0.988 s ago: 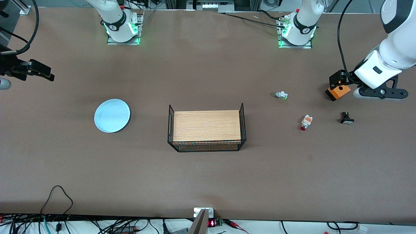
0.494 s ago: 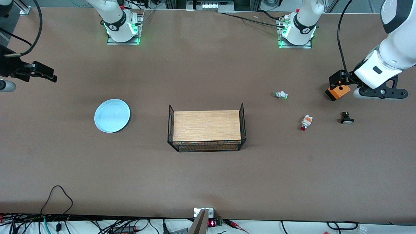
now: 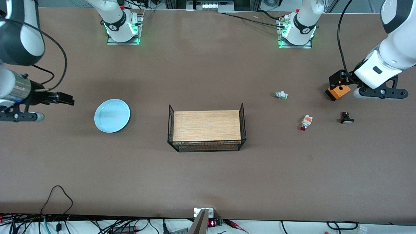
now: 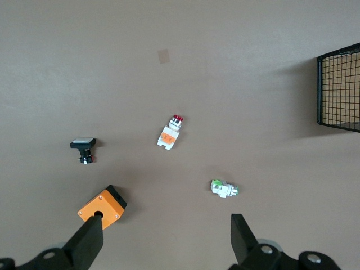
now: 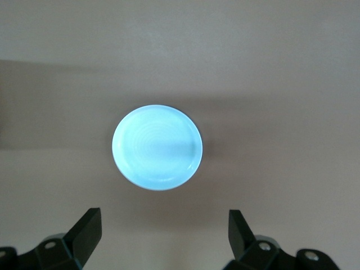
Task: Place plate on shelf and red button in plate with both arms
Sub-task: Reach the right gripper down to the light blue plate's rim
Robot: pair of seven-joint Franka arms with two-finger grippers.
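On the brown table, at the left middle of the front view, the plate lies flat with nothing on it — not picked up yet. At the right middle of that view the red button lies on its side, also untouched, with its red cap toward the front camera. Between the two, in the middle of the frame, stands a wire basket with a wooden floor, and it holds nothing. So I think the job has hardly begun: both things must be grabbed and put in place.

The right gripper hangs over the table beside the plate, its fingers wide apart and holding nothing. The left gripper is up over an orange box, fingers apart too and holding nothing. Near the red button lie a green-capped button and a black button — not ours.
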